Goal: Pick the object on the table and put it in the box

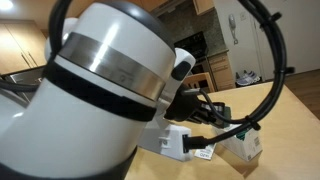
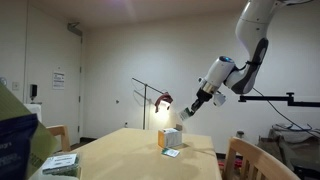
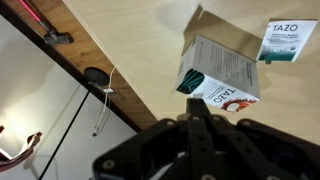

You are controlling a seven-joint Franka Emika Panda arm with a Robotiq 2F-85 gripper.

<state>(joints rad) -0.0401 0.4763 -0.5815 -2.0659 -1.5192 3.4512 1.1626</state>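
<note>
**Tool shut on a tea packet above the box, another packet on the bench**

In the wrist view the tool (image 3: 200,105) fills the lower edge, its dark fingers drawn together on a tea packet. Just past the fingertips stands the box (image 3: 215,72), white and dark green with a red-orange mark and a flap open. Beside the box, apart from it, another packet (image 3: 282,42) lies flat on the pale wooden bench (image 3: 150,40). An exterior view shows the tool (image 2: 185,113) hanging in the air above the box (image 2: 170,138), touching neither it nor the packet (image 2: 171,153) on the bench.
</note>
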